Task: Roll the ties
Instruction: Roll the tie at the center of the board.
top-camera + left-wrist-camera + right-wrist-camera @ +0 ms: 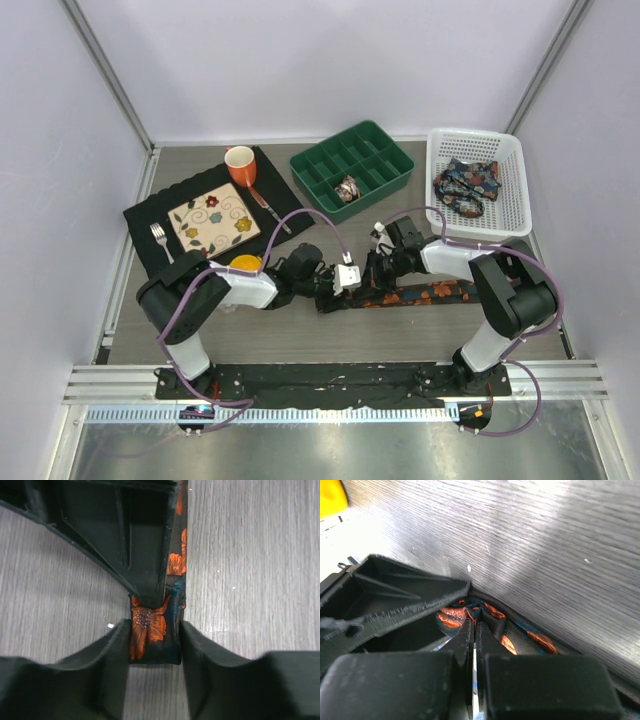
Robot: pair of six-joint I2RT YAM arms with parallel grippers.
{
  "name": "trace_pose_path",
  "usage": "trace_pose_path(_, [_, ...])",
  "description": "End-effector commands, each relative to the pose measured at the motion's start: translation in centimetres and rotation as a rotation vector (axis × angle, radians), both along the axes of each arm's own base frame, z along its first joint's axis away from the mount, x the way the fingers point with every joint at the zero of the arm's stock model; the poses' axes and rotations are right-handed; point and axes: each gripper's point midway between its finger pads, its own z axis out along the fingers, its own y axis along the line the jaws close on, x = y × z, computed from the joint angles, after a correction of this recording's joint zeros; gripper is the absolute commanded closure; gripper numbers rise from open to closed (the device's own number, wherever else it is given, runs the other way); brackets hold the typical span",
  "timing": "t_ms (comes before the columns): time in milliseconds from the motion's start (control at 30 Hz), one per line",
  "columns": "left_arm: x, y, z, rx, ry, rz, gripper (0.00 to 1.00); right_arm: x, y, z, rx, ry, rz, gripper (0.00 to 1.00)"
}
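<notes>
One tie (430, 293), dark with orange flowers, lies stretched along the table in front of the arms. My left gripper (333, 296) is at its left end. In the left wrist view that folded end (150, 627) sits squeezed between the fingers of my left gripper (155, 647). My right gripper (374, 276) reaches in just beside it. In the right wrist view my right gripper (476, 622) has its jaws nearly closed, pinching a fold of the tie (540, 641). A second tie (466, 185) lies bundled in the white basket (508, 160). A small coil (348, 188) sits in the green tray (385, 150).
A black placemat (150, 215) at the left holds a floral plate (213, 222), a fork (160, 240), a knife (268, 208) and an orange mug (240, 165). An orange-yellow thing (245, 264) shows beside the left arm.
</notes>
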Motion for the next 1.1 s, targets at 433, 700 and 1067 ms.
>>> trace_pose_path(433, [-1.4, 3.7, -2.9, 0.147, 0.011, 0.027, 0.90, -0.4, -2.6, 0.8, -0.143, -0.024, -0.073, 0.71])
trace_pose_path(700, [-1.3, 3.3, -2.8, 0.145, 0.012, 0.017, 0.90, 0.5, -1.4, 0.8, -0.095, -0.015, -0.066, 0.69])
trace_pose_path(1067, [-1.4, 3.3, -3.1, 0.150, 0.019, 0.016, 0.90, 1.1, -0.2, 4.1, -0.001, -0.049, -0.090, 0.60])
